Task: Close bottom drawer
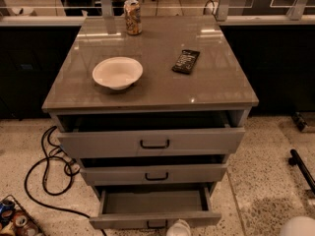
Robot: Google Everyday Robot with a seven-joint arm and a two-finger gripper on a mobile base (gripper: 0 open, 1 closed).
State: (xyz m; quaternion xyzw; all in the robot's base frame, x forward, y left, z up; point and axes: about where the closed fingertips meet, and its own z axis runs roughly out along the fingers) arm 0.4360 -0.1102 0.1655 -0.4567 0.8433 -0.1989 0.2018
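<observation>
Speckled stone floor [263, 191] down here. Our white hand [178, 227] pokes in at the bottom edge, just at the front of the lowest grey metal drawer [152, 201]. Its grip we can't tell. That drawer sits pulled well out, so we reckon most of the push is left to do.

The counter [157, 91] is a glossy grey top, with lights showing as pale patches towards its far edge. A white bowl [117, 73] sits upright on its left half, about midway between the far and near edges. A printed drinks can [132, 16] stands upright at the far edge, left of the middle and well apart from the bowl. A dark, flat packet [185, 61] lies right of centre, turned a little askew to the edges. The gripper [178, 227] is well below the near edge, down by the front of the bottom drawer [152, 203].
</observation>
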